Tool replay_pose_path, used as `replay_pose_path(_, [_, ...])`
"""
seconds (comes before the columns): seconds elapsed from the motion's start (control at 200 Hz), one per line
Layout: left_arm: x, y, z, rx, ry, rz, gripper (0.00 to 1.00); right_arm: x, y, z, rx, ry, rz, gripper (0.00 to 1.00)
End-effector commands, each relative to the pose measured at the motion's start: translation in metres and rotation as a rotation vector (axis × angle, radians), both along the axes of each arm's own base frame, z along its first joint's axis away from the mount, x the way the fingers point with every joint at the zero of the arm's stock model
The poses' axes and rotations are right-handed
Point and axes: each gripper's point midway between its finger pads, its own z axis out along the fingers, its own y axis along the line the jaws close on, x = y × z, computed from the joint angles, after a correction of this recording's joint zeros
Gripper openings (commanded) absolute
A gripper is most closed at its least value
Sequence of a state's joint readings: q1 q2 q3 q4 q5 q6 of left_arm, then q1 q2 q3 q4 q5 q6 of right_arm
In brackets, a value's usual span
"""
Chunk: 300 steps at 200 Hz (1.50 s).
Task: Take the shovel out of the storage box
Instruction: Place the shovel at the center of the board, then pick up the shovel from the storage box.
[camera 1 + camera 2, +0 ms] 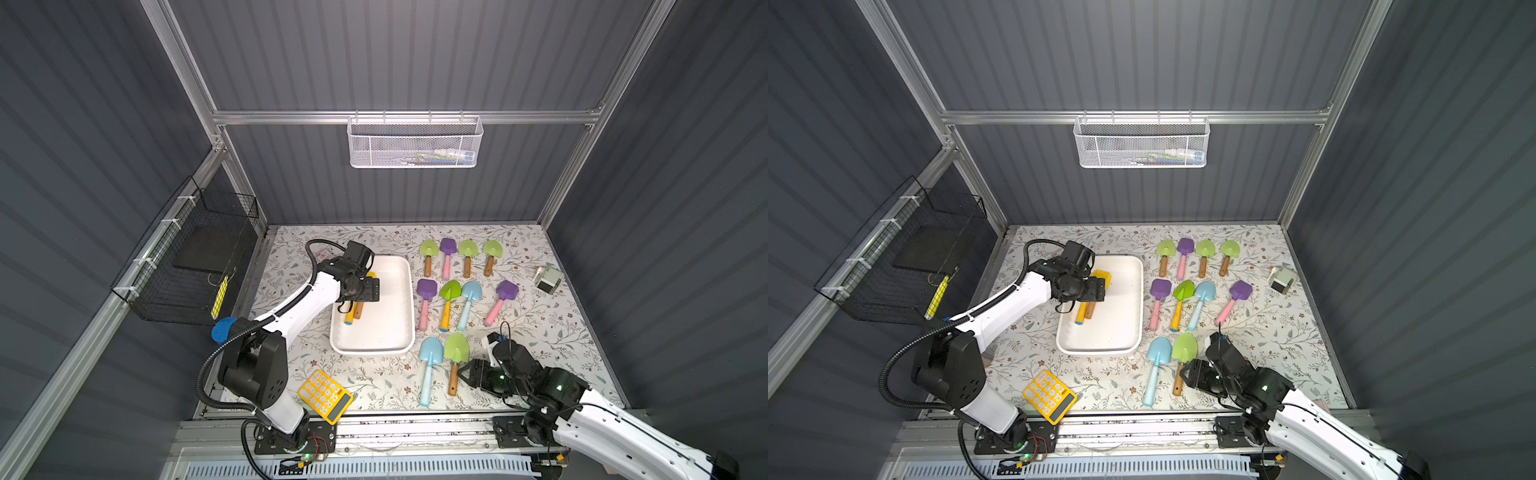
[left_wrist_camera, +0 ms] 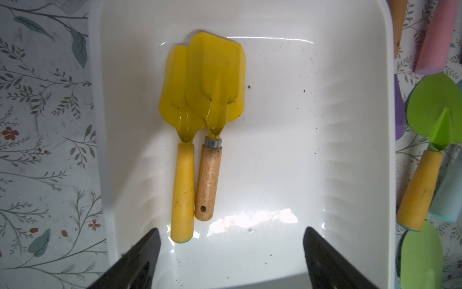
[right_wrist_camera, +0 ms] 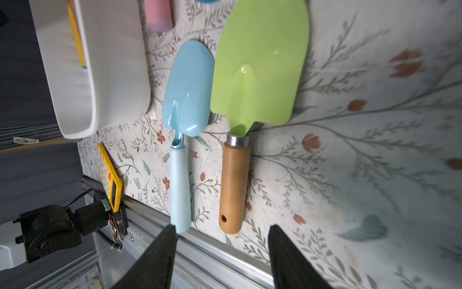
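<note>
Shovels (image 2: 215, 75), two yellow, lie together left in the box (image 2: 350, 150), so the left gripper (image 2: 231, 230) hovers above, jaws apart; right gripper (image 3: 223, 227) gapes empty beside a green shovel (image 3: 260, 70).

The white shallow plastic storage box (image 1: 386, 328) holds a yellow shovel with yellow handle (image 2: 182, 190) and a yellow shovel with pale wooden handle (image 2: 208, 180). The off-white tabletop cover (image 1: 540, 332) carries grey-green sprigs and small red flowers. At the box's five o'clock lie a light-blue shovel (image 1: 430, 361) and a lime-green wood-handled shovel (image 1: 456, 353).
</note>
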<state>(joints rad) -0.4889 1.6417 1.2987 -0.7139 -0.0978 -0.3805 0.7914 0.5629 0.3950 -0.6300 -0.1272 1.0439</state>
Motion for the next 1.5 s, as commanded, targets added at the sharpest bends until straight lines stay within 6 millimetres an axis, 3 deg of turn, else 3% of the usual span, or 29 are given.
replay_pose_path(0.0, [0.004,0.005,-0.012,0.058,0.047,-0.012,0.87,-0.001,-0.032,0.008,-0.214,-0.005,0.002,0.61])
replay_pose_path(0.115, [0.017,0.011,-0.024,0.137,0.058,0.003,0.71,0.016,-0.028,0.038,-0.28,-0.055,0.025,0.58])
replay_pose_path(0.14, [0.027,0.006,-0.015,0.125,0.031,0.004,0.68,0.021,-0.025,0.046,-0.275,-0.075,0.029,0.57])
replay_pose_path(0.265, [0.037,-0.006,-0.025,0.097,0.055,-0.006,0.59,0.041,-0.012,0.074,-0.244,-0.167,0.031,0.53])
replay_pose_path(0.49, [0.042,-0.012,-0.051,0.101,0.103,-0.007,0.52,0.058,0.009,0.098,-0.19,-0.228,0.047,0.49])
replay_pose_path(0.795, [0.041,-0.005,-0.075,0.147,0.123,0.01,0.52,0.054,0.014,0.085,-0.149,-0.208,0.049,0.49])
replay_pose_path(1.081, [0.041,-0.011,-0.102,0.135,0.168,-0.001,0.52,0.052,0.018,0.071,-0.124,-0.181,0.049,0.48])
replay_pose_path(1.291, [0.046,-0.018,-0.101,0.099,0.153,-0.009,0.46,0.053,0.023,0.068,-0.119,-0.172,0.063,0.47])
replay_pose_path(1.386, [0.046,-0.022,-0.102,0.073,0.166,-0.017,0.38,0.054,0.025,0.067,-0.118,-0.168,0.065,0.47])
replay_pose_path(1.496, [0.041,-0.024,-0.105,0.051,0.186,-0.024,0.37,0.054,0.025,0.065,-0.124,-0.168,0.062,0.47])
